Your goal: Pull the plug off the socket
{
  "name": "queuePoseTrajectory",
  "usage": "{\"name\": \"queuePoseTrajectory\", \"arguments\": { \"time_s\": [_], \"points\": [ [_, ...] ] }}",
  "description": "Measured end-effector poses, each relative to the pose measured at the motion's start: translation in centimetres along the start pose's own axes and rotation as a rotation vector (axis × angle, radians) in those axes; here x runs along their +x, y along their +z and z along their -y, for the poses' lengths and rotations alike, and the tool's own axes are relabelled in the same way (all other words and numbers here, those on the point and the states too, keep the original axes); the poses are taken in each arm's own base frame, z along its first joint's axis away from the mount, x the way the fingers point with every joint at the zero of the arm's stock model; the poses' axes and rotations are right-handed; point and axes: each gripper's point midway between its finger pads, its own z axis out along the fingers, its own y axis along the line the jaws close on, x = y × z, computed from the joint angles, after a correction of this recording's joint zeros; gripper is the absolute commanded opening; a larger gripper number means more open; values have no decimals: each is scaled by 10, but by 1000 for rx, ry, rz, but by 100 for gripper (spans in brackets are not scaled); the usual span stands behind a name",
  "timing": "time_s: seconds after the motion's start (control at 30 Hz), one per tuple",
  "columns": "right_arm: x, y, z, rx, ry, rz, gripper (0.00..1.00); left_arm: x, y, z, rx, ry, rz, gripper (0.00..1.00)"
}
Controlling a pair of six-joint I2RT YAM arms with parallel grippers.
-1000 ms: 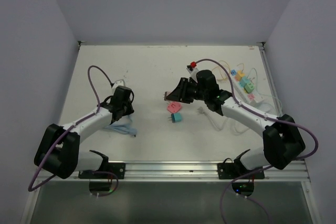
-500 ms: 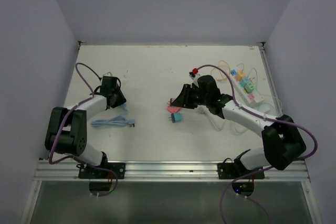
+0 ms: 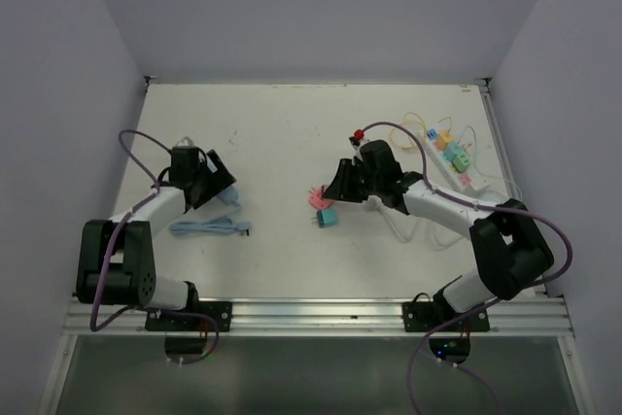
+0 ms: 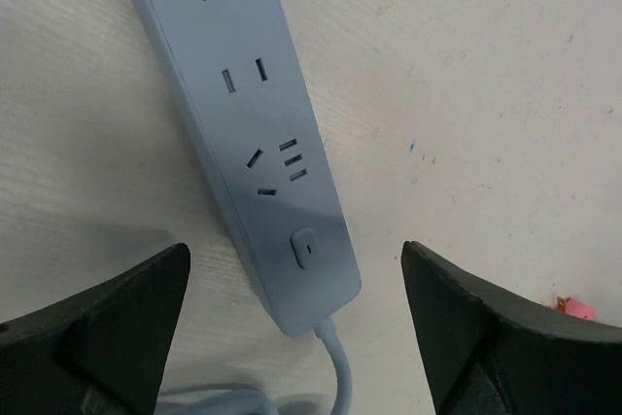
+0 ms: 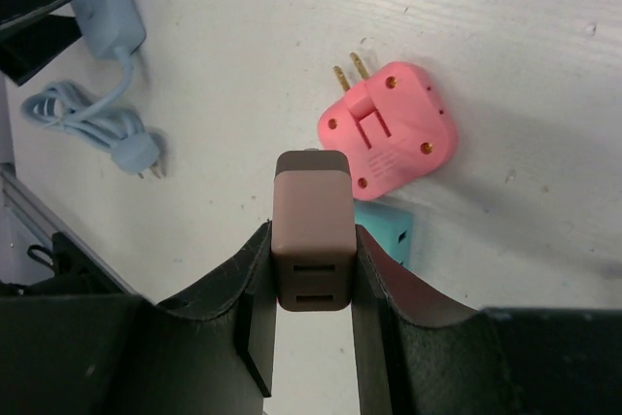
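We log one brown rectangular plastic plug (image 5: pixel 311 203), clamped in our right pincer (image 5: pixel 311 274) over the worktop (image 5: pixel 525 36), left pincer (image 4: pixel 292 289) gaping above pale-blue socket strip (image 4: pixel 255 114); we should lower it flat.

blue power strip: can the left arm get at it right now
Probably yes: the open left pincer hangs above the power strip, its fingers either side, with nothing between.

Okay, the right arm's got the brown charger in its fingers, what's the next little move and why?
Probably lower the right arm and set the brown charger on the table beside the pink adapter, then open the right fingers. The charger hangs free, clamped between those fingers, and the sockets in view on the blue power strip are empty.
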Motion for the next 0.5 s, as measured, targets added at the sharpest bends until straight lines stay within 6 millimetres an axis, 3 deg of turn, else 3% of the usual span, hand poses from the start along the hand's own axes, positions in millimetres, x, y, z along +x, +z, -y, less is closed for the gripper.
{"name": "queuePoseTrajectory", "arguments": {
  "time_s": [0.07, 0.2, 0.4, 0.5],
  "points": [
    [-3, 9, 7, 31, 4, -6, 0, -3, -10, 0, 7, -3, 16, 100],
    [-23, 28, 7, 55, 3, 4, 1, -15, -37, 3, 19, 10, 69, 100],
    [-61, 72, -5, 44, -1, 21, 5, -37, -84, -3, -4, 93, 207, 100],
    [-66, 94, -4, 39, 14, 5, 11, -50, -105, -6, -17, 139, 294, 100]
  ]
}}
